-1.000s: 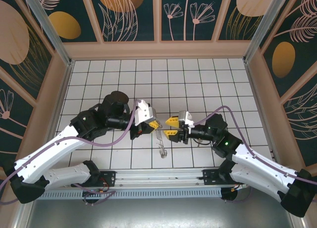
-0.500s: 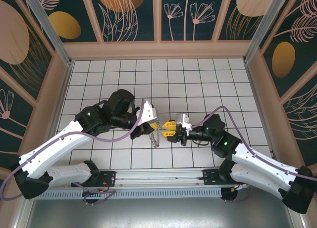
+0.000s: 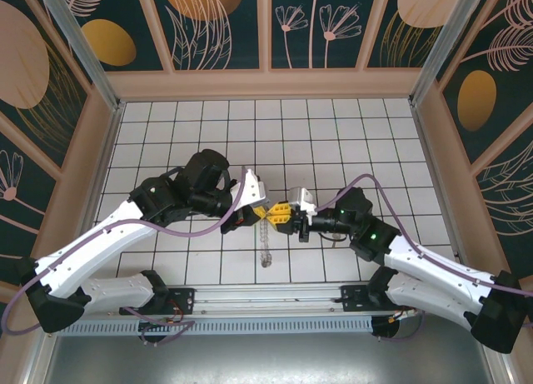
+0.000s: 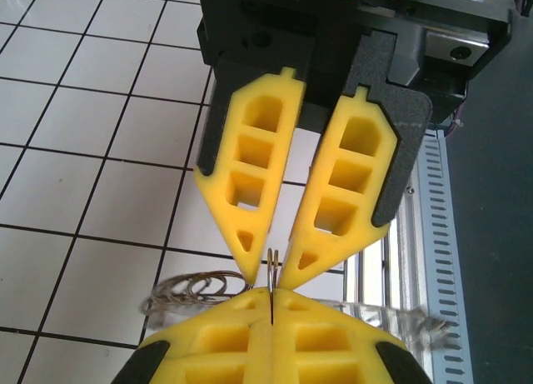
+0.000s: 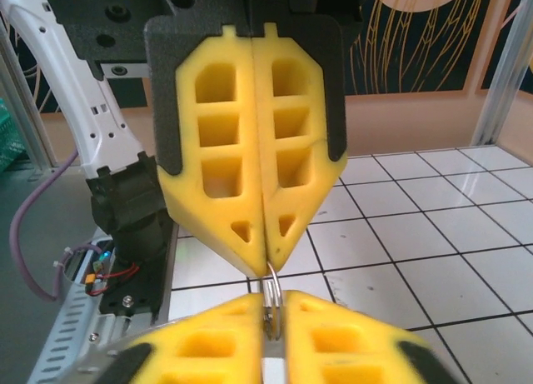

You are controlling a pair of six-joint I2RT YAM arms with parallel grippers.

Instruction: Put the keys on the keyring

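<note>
The keyring point(image 3: 266, 242) is a thin silvery coiled wire loop hanging below the two grippers over the white tiles. My left gripper point(image 3: 260, 211) is shut on its top edge; in the left wrist view its fingertips point(image 4: 272, 291) pinch the wire point(image 4: 273, 263), and more coils point(image 4: 187, 288) trail off to the left. My right gripper point(image 3: 282, 215) faces it tip to tip. Its jaws point(image 4: 269, 271) stand narrowly apart with the wire between them. In the right wrist view the ring point(image 5: 271, 286) runs from the shut left gripper point(image 5: 266, 263) into my right gripper point(image 5: 273, 311). The red key is out of view.
The tiled floor point(image 3: 333, 134) is boxed in by low tan walls point(image 3: 266, 84) and corner posts. A metal rail with slotted strip point(image 3: 266, 301) runs along the near edge by the arm bases; that strip point(image 4: 429, 234) lies well away from the grippers.
The right gripper has moved left until its jaws straddle the ring held by the left gripper. The left gripper shifted slightly right and down, the ring swinging beneath it.
</note>
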